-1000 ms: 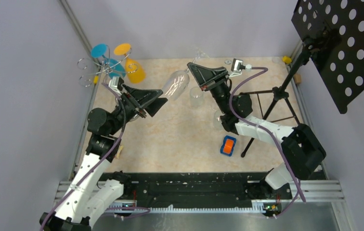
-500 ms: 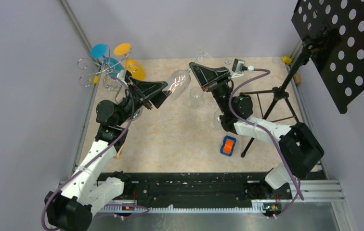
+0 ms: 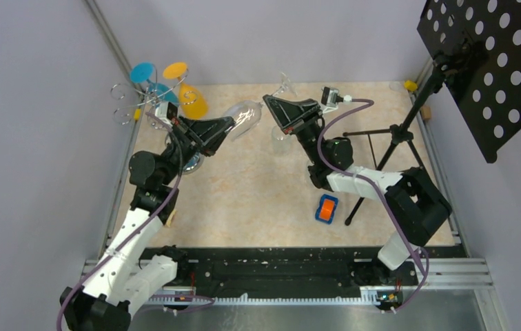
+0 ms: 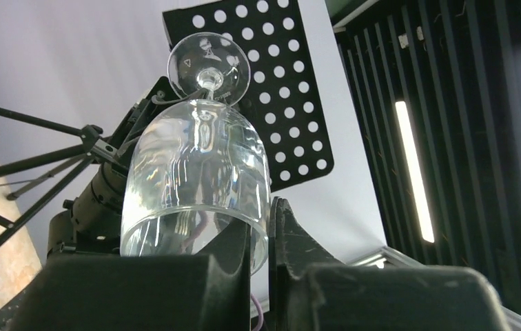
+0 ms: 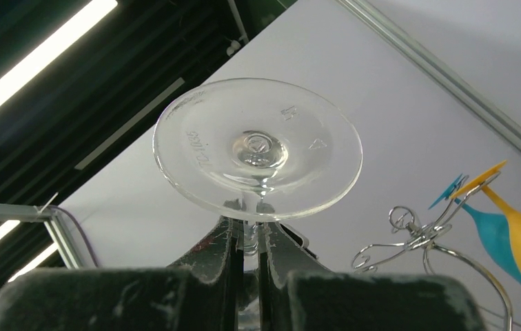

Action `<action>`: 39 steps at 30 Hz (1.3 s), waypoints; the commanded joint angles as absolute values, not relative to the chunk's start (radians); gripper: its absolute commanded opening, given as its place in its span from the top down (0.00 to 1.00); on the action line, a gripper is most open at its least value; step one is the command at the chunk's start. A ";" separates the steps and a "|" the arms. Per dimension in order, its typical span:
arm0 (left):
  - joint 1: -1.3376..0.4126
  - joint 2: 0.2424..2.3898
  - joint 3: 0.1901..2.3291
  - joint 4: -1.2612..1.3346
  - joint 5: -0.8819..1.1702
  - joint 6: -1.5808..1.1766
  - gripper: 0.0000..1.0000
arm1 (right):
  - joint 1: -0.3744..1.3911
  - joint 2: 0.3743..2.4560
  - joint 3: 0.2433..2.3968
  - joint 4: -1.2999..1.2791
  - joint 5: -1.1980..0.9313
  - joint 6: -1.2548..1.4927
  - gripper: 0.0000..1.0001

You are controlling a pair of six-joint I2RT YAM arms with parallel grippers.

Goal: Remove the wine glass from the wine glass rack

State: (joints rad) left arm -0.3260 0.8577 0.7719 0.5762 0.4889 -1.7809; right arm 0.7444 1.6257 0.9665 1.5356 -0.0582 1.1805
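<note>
A clear wine glass (image 3: 244, 117) hangs sideways in the air between my two grippers, away from the silver wire wine glass rack (image 3: 140, 103) at the back left. My left gripper (image 3: 227, 129) is shut on the bowl's rim. In the left wrist view, one finger (image 4: 233, 241) is inside the wine glass (image 4: 199, 172) and the other is outside. My right gripper (image 3: 273, 105) is shut on the stem. The right wrist view shows the round foot (image 5: 258, 148) just above my right gripper (image 5: 251, 231). The rack (image 5: 416, 234) stands behind it.
An orange glass (image 3: 194, 103) and a blue glass (image 3: 142, 71) hang upside down on the rack. A black tripod stand (image 3: 399, 134) with a perforated plate (image 3: 492, 62) stands at the right. Another clear glass (image 3: 282, 138) and a small orange-blue object (image 3: 326, 208) are on the table.
My left gripper closed on the rim of the glass bowl. The right arm shifted the glass slightly left, still gripping the stem.
</note>
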 commanded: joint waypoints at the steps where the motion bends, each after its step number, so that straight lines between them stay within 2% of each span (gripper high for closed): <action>1: -0.336 0.813 0.832 0.581 0.497 -1.720 1.00 | 0.753 1.665 0.996 1.720 -0.102 1.159 1.00; 4: -0.336 0.813 0.851 0.551 0.494 -1.671 1.00 | 0.753 1.662 0.995 1.720 -0.120 1.156 0.98; 6: -0.336 0.815 0.873 0.516 0.491 -1.633 1.00 | 0.753 1.661 1.001 1.719 -0.147 1.149 0.75; 8: -0.336 0.820 0.890 0.502 0.484 -1.593 1.00 | 0.753 1.658 0.993 1.719 -0.153 1.142 0.56; 10: -0.336 0.826 0.909 0.491 0.467 -1.550 1.00 | 0.752 1.648 0.973 1.703 -0.146 1.138 0.44; 13: -0.336 0.836 0.964 0.436 0.459 -1.469 1.00 | 0.749 1.622 0.934 1.681 -0.132 1.118 0.38; 18: -0.336 0.860 1.113 0.255 0.449 -1.282 1.00 | 0.749 1.588 0.898 1.651 -0.122 1.100 0.33; 27: -0.343 0.978 1.361 -0.189 0.470 -0.828 1.00 | 0.750 1.431 0.775 1.589 -0.191 0.999 0.32; 33: -0.395 1.063 1.485 -0.500 0.373 -0.579 1.00 | 0.784 1.221 0.759 1.270 -0.268 0.772 0.32; 39: -0.452 1.185 1.635 -0.727 0.166 -0.422 1.00 | 0.807 1.050 0.734 0.986 -0.202 0.601 0.34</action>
